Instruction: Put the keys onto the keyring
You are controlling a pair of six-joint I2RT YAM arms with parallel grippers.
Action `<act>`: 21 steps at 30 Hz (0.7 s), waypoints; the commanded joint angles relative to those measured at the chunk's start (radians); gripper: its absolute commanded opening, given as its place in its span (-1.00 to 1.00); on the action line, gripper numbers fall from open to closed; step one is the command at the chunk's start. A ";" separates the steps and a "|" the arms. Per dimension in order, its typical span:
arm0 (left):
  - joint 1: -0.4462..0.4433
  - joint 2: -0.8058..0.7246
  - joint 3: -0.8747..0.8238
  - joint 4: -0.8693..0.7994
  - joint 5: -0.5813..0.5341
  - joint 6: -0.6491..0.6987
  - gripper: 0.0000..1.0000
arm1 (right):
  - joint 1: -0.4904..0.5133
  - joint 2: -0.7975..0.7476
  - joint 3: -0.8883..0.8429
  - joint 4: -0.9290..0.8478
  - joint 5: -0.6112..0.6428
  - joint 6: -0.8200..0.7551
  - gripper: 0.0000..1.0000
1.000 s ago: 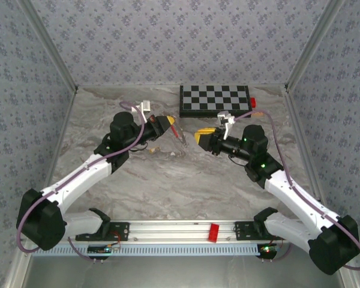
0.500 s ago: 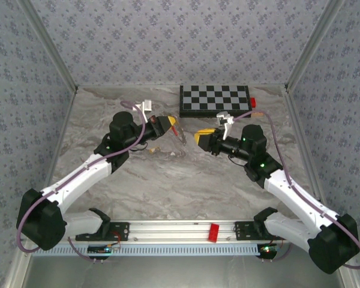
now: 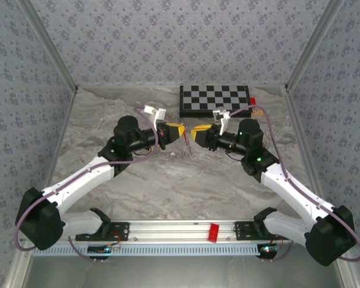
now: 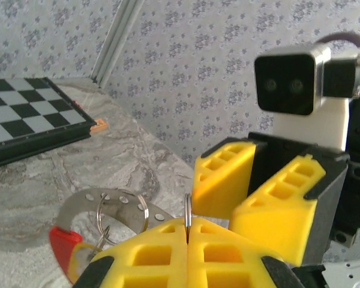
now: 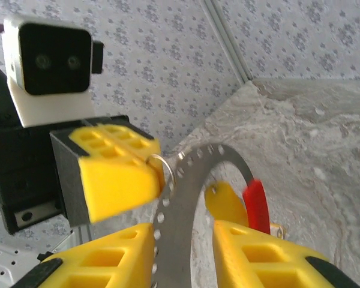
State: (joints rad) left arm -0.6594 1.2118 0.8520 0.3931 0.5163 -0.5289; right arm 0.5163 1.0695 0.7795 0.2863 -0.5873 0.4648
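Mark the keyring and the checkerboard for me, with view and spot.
keyring (image 5: 186, 174), right wrist view, on its grey perforated band.
checkerboard (image 3: 214, 100), top view, on the board's middle squares.

Thin grey perforated keyring (image 5: 180, 174) with red arc stands upright.

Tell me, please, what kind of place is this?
Most likely a robot test booth, not a home. Patterned walls on metal posts close in a marble-look table on three sides, and two arms are bolted to a rail at its near edge.
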 commanded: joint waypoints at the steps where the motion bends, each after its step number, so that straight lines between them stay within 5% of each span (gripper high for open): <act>1: -0.004 -0.016 -0.001 0.108 0.025 0.059 -1.00 | -0.010 0.026 0.035 0.087 -0.048 0.028 -0.41; 21: -0.006 -0.006 -0.010 0.153 0.065 -0.030 -1.00 | -0.018 0.115 0.041 0.283 -0.158 0.151 -0.46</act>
State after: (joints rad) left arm -0.6613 1.2148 0.8410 0.4915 0.5549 -0.5442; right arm 0.4892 1.1740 0.7891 0.5400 -0.7208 0.6037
